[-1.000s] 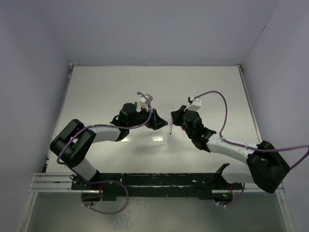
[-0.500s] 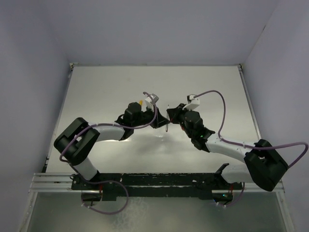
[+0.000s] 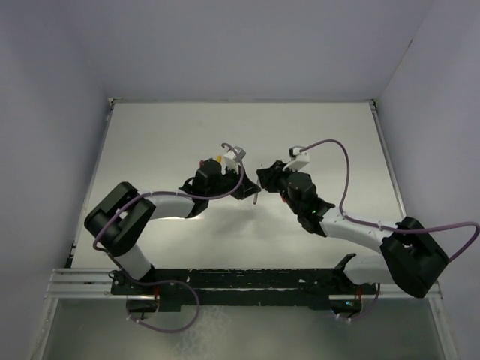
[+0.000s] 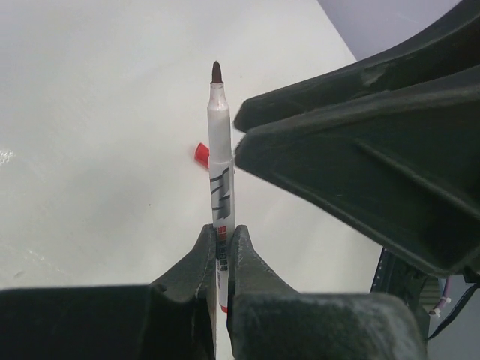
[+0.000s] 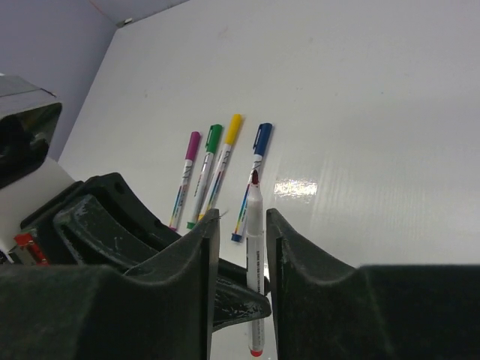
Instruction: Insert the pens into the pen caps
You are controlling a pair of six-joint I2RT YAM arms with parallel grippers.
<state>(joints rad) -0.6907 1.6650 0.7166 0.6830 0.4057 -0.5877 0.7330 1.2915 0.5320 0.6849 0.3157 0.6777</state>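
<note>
Two grippers, left gripper and right gripper, meet above the table in the top view, both at the uncapped pen. Left wrist view: left jaws pressed onto the pen's lower barrel, which sticks straight out past the fingertips, dark-red tip outermost; a red cap lies on the table just behind the pen. Right wrist view: right jaws spread, one either side of the pen, not clamping it; four capped pens (purple, green, yellow, blue) lie side by side beyond it.
</note>
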